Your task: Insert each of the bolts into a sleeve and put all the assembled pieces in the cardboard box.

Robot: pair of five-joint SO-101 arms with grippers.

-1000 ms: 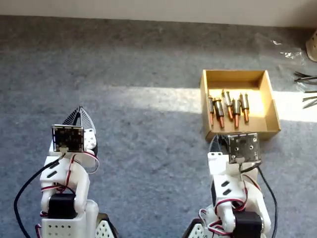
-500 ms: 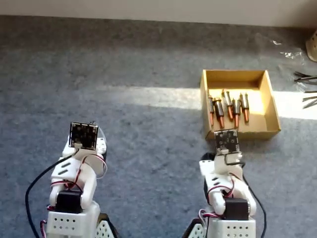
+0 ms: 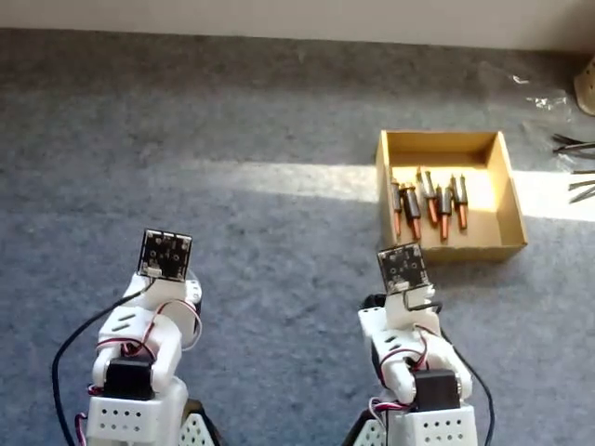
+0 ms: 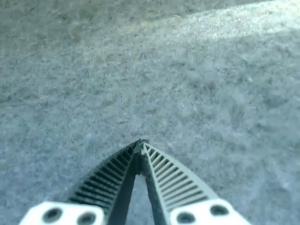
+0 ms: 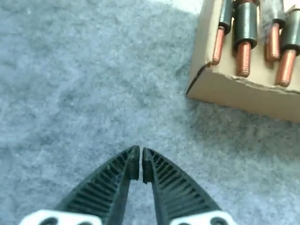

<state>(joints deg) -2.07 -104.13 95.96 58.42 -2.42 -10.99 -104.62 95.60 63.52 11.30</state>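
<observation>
Count the assembled pieces point(image 3: 428, 206) lying side by side in the cardboard box point(image 3: 444, 150), copper ends toward its near wall. Note the left gripper point(image 4: 141, 149), tips pressed together on nothing, over grey carpet point(image 3: 279, 223) well apart from the box; note the right gripper point(image 5: 140, 161) likewise pinched together and empty, near the box's front corner. Judge the boxing likely done, so treat this as parking: fold both arms back low, steer the right one clear of the cardboard wall, and avoid nudging the box

Grey carpeted table point(image 3: 279, 139) with a band of sunlight, open cardboard box point(image 3: 446, 149) toward the right, clear plastic wrap point(image 3: 537, 93) and dark tools point(image 3: 576, 144) at the right edge
</observation>
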